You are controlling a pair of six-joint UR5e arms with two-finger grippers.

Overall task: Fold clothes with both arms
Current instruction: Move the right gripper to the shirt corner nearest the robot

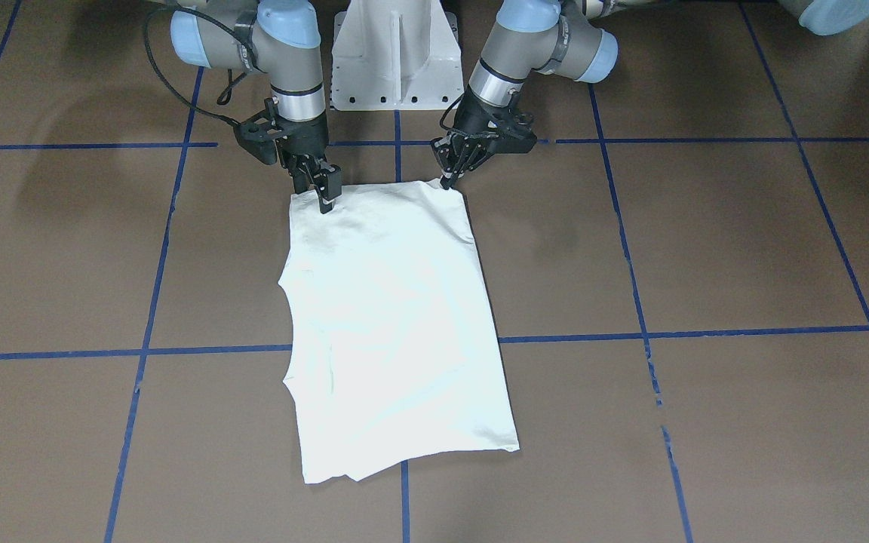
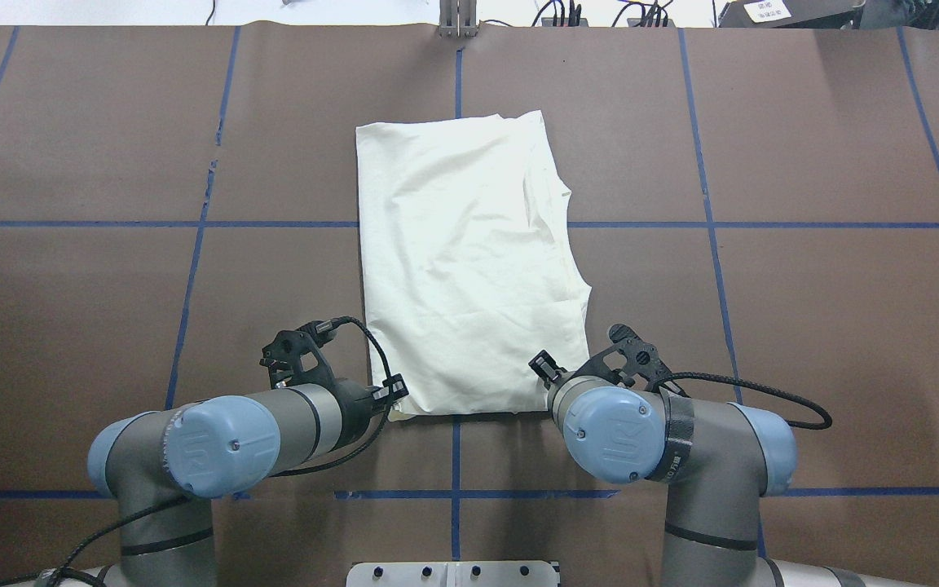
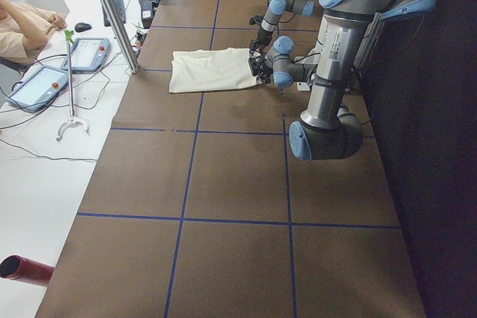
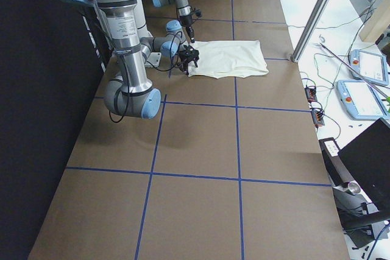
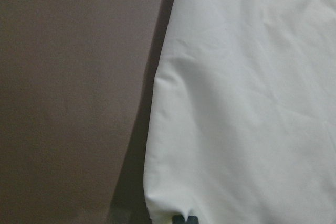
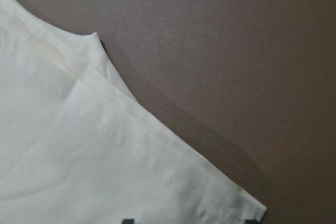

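Note:
The clothes are one cream shirt (image 1: pixel 397 324), folded into a long rectangle with its plain side up, lying mid-table (image 2: pixel 469 261). No print shows. My left gripper (image 1: pixel 448 182) is shut on the shirt's near corner, which is pulled up slightly; the left wrist view shows its tips (image 5: pixel 184 219) close together on the cloth. At the other near corner is my right gripper (image 1: pixel 326 202). In the right wrist view its fingertips (image 6: pixel 127 220) stand apart, open, astride the hemmed corner (image 6: pixel 247 205).
The white pedestal (image 1: pixel 395 56) stands between the arms' bases. Blue tape lines (image 2: pixel 455 465) grid the brown table. Beyond the far edge stand a metal post (image 3: pixel 112 16) and teach pendants (image 3: pixel 89 51), with a person's arm (image 3: pixel 26 24) nearby.

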